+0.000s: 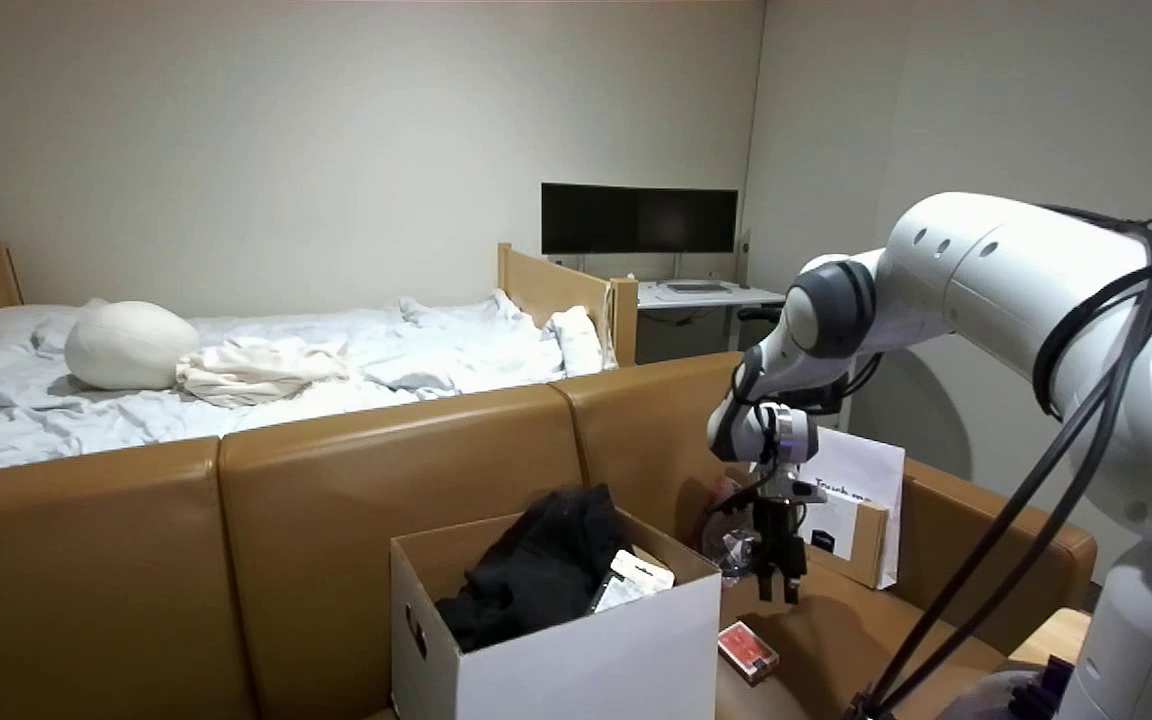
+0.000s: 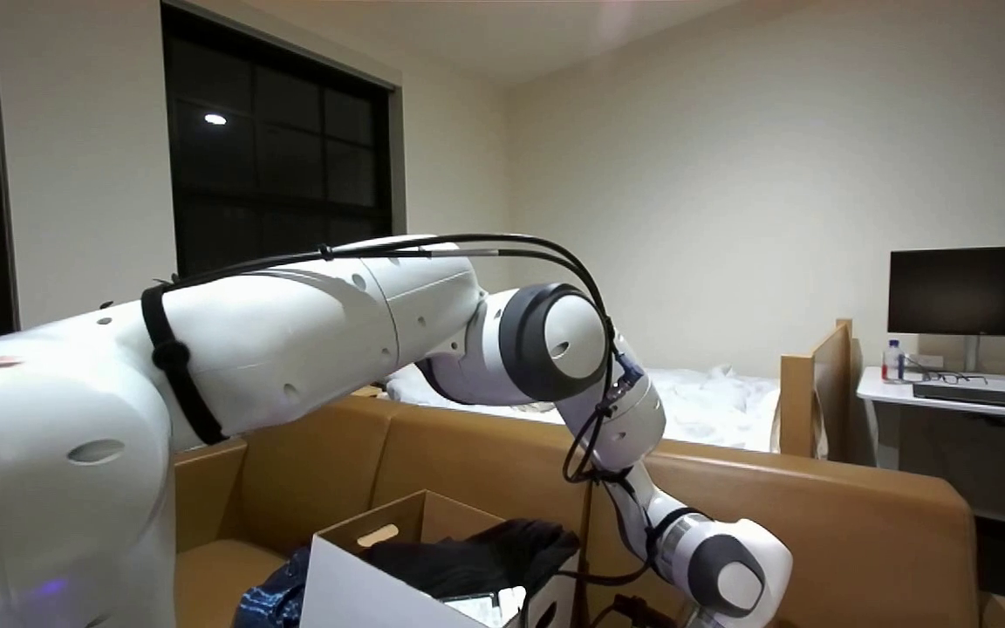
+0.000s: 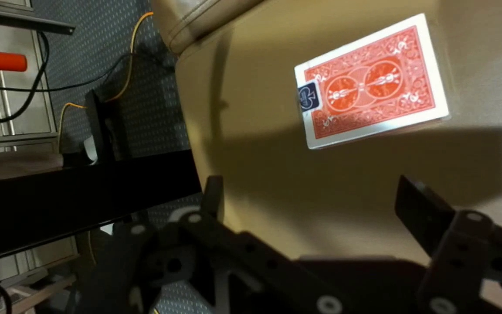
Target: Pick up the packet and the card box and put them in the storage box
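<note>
I hold my pincer [image 3: 311, 192] wide, low in the wrist view; the red card box [image 3: 371, 85] lies on the seat [image 3: 251, 96], upper right there; the storage box [image 1: 586, 665] stands lower middle in both exterior views

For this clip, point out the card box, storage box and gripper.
Card box [image 3: 371, 83]: wrist view, middle of its red patterned top face.
Storage box [image 1: 591, 660]: an exterior view, on its white outer wall.
Gripper [image 3: 312, 197]: wrist view, midway between its spread fingertips.
</note>
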Controlling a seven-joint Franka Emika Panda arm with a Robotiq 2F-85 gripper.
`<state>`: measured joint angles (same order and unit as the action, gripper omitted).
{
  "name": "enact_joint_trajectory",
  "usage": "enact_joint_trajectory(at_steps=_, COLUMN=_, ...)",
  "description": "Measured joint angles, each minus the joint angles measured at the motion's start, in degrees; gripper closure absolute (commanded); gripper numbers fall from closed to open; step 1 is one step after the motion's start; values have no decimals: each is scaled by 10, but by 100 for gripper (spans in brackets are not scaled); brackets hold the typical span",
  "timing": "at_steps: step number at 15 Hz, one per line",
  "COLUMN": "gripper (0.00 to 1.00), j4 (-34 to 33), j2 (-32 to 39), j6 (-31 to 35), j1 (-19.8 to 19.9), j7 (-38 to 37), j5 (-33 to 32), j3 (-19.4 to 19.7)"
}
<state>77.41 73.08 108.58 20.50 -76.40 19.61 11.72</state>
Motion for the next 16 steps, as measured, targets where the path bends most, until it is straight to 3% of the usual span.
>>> enact_joint_trajectory(at_steps=5, gripper=0, j4=-24, j2=39, j6=26, j1=19, j7=-30, j5=29, j3=7)
enact_joint_trajectory(at_steps=10, gripper=0, j4=-23, j2=39, j6=17, j1=10, j7=-30, j5=22, j3=10)
enact_joint_trajectory(at_steps=12, gripper=0, j4=2, j2=24, j6=30, j1=-3, j7=-29, j5=22, j3=15)
enact_joint_trajectory(at_steps=16, gripper=0, j4=102, j2=-35, j6=122, j1=-21, j7=-26, j5=29, j3=19)
